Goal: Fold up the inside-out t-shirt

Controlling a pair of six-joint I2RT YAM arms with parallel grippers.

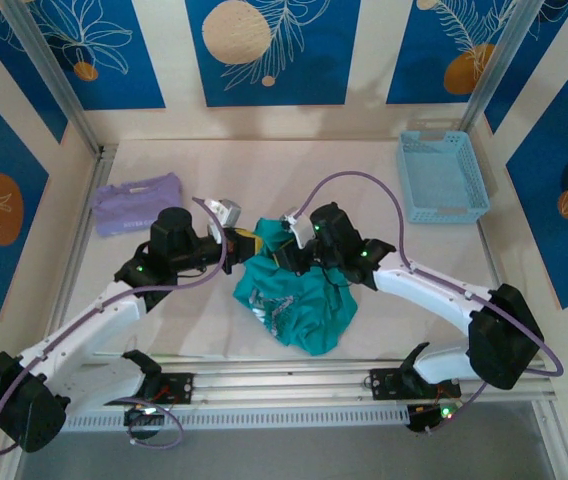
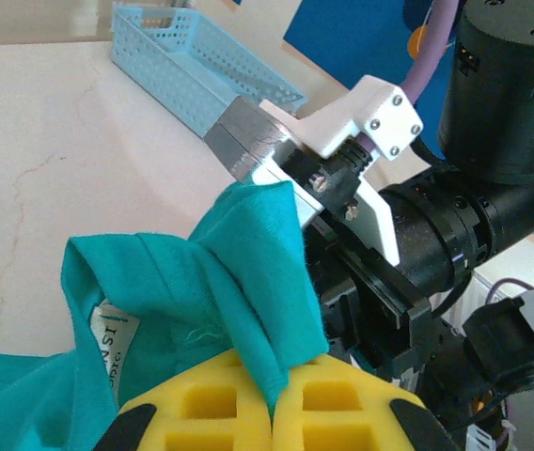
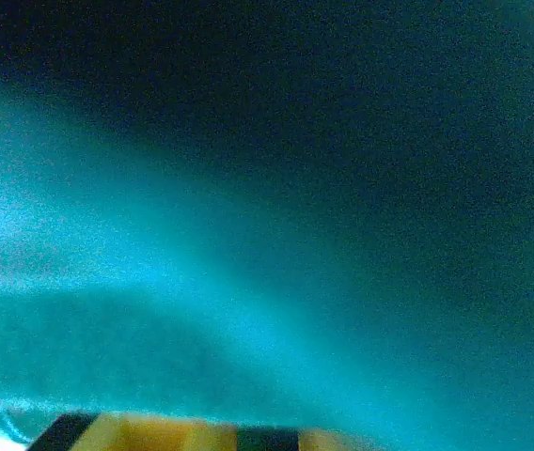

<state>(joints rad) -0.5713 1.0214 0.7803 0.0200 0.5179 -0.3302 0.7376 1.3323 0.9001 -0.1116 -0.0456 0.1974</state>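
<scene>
Top external view: crumpled teal-green soft fabric inside-out t-shirt (image 1: 299,300) sits mid-worktop, nearer the near edge, pale print showing on its left part. Left gripper (image 1: 247,240) and right gripper (image 1: 289,248) meet at the shirt's far edge, close together. Left wrist cam: left gripper (image 2: 272,409) w/ yellow pads (image 2: 206,413) fully closed, pinching a raised fold of the t-shirt (image 2: 248,254); white neck label (image 2: 107,334) just beside it. Right wrist cam: blurred teal cloth (image 3: 267,235) right up against the lens, yellow pad (image 3: 145,434) at bottom, so can't tell whether the right jaws are closed or holding anything. Folded lavender garment (image 1: 139,205) lies by the pale worktop's (image 1: 264,170) left edge; light-blue perforated plastic basket (image 1: 442,178) at far-right corner.
</scene>
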